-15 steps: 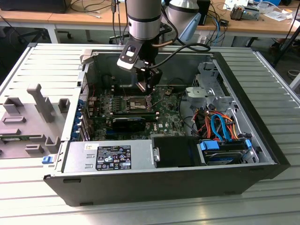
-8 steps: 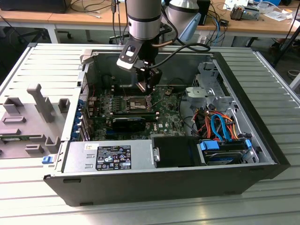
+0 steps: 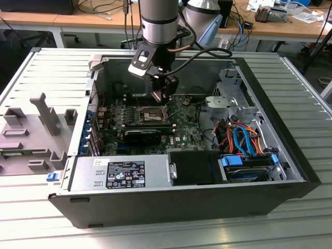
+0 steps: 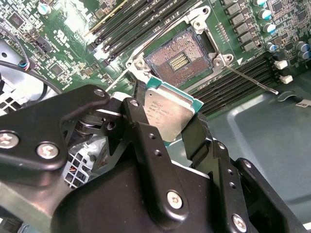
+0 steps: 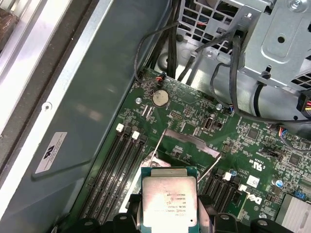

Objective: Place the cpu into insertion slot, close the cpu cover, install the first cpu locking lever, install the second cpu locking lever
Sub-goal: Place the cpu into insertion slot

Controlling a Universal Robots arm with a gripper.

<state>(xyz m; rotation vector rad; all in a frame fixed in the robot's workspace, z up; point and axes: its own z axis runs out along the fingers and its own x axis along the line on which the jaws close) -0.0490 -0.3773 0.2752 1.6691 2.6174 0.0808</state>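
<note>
Cpu [image 4: 170, 114], silvery top outward, was clamped by opposite edges in the gripper [image 4: 167, 124], underside probably kept free for seating. It hung above the insertion slot [image 4: 179, 59], not yet in it. In the exterior view the gripper stood at one o'clock of the slot. The second wrist view showed the bare pin field; the first wrist view showed the raised cpu cover [image 5: 192, 141].

An open computer case [image 3: 155, 207] lies on the slatted metal counter [image 3: 46, 67]. The arm [image 3: 160, 21] reaches down into it. Its claw [image 3: 164, 99] hangs just above the insertion slot [image 3: 148, 114] and grips the cpu [image 3: 156, 95], which is tilted. A silver power supply [image 3: 122, 171] sits at the near side. Blue and orange cables [image 3: 244, 140] lie toward the exterior view's right. A grey plastic holder [image 3: 31, 129] rests on the counter at the exterior view's left.
</note>
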